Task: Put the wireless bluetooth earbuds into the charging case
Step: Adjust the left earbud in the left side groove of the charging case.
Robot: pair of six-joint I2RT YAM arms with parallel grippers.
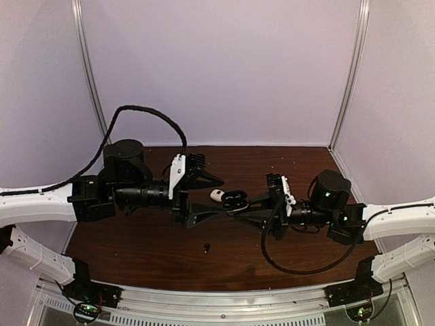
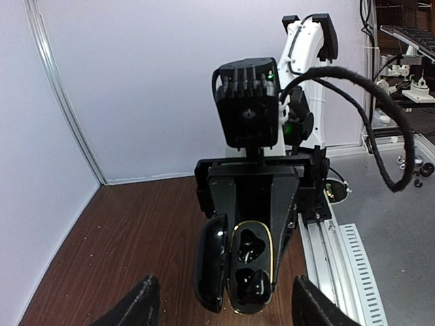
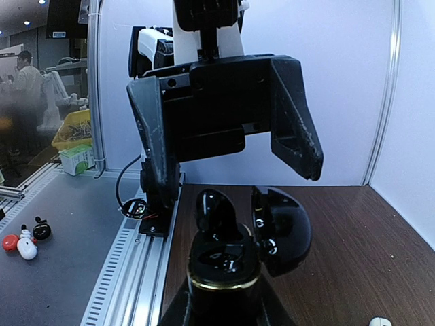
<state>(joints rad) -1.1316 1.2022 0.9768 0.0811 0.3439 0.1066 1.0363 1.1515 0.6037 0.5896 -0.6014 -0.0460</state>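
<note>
A glossy black charging case point(image 2: 251, 268) with a gold rim stands open, its lid point(image 2: 211, 261) swung to the side. My right gripper point(image 3: 224, 309) is shut on the case body point(image 3: 223, 261) and holds it above the table point(image 1: 136, 244). One black earbud point(image 3: 216, 207) stands in the case's slot that is far from the right wrist camera, and the other slot looks empty. My left gripper point(image 2: 224, 309) is open wide and empty, facing the case, one finger point(image 2: 136, 305) to either side. Another black earbud point(image 1: 206, 246) lies loose on the table. The white earbuds are not clearly seen.
A small white rounded object point(image 1: 217, 195) lies on the table just left of the case, below the left fingers; it also shows in the right wrist view point(image 3: 379, 322). White walls point(image 1: 224, 68) close in the dark wooden table. A metal rail point(image 1: 224, 299) runs along the near edge.
</note>
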